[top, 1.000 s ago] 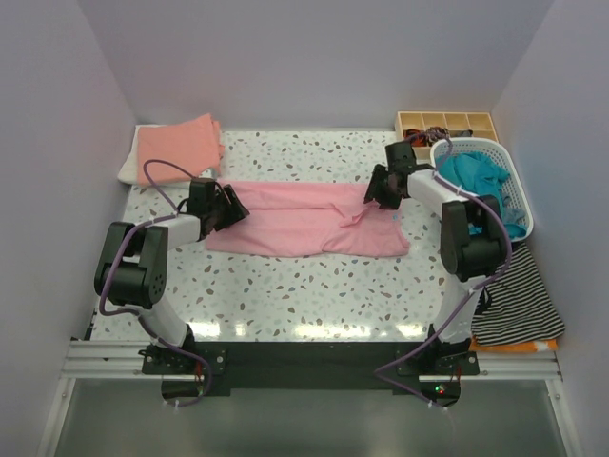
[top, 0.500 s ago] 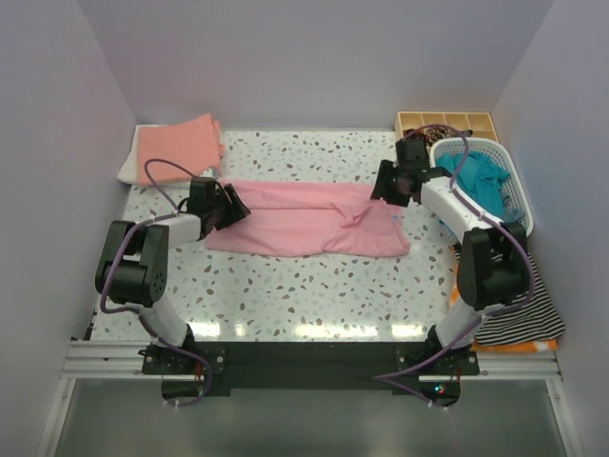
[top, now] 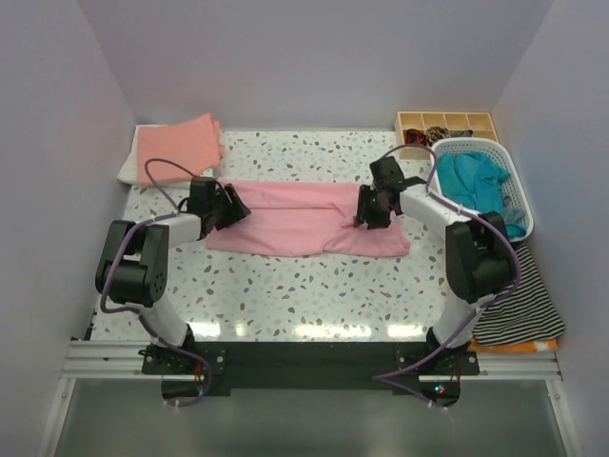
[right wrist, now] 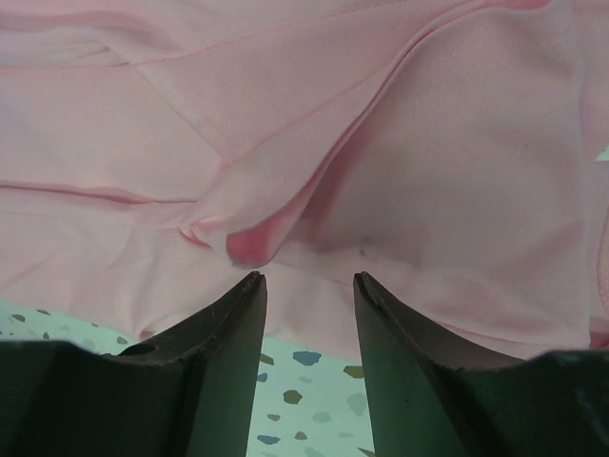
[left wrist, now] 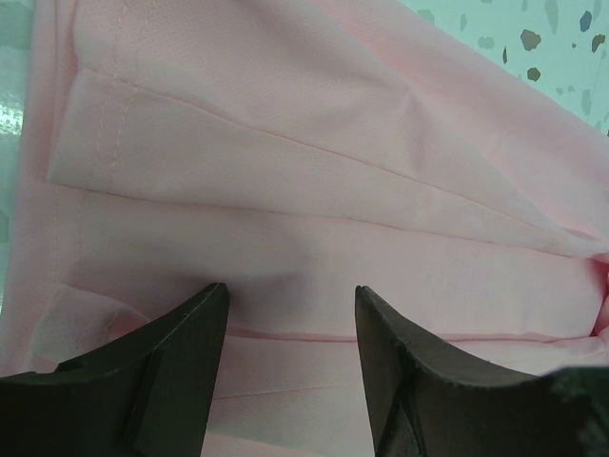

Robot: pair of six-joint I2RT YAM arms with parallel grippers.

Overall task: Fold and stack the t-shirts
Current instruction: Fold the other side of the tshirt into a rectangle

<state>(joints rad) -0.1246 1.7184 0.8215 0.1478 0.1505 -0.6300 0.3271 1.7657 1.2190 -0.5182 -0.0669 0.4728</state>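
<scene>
The light pink t-shirt point(top: 304, 219) lies flat across the middle of the speckled tabletop point(top: 314, 286), folded lengthwise into a long band. The left fingers point(top: 231, 207) sit low over its left end. In the wrist view they stand wide apart above layered hems, with only flat cloth in the gap. The right fingers point(top: 369, 211) are down over the shirt's right part. Their wrist view shows a narrower gap and a small raised pucker of pink fabric just ahead of the tips, not pinched.

At the far left corner a folded salmon-orange t-shirt point(top: 178, 145) rests on a white t-shirt point(top: 127, 169). A teal t-shirt point(top: 476, 181) is bunched in the white basket point(top: 521, 205) on the right. A wooden divided box point(top: 447, 122) stands behind the basket, and a striped cloth point(top: 519, 305) lies in front of it.
</scene>
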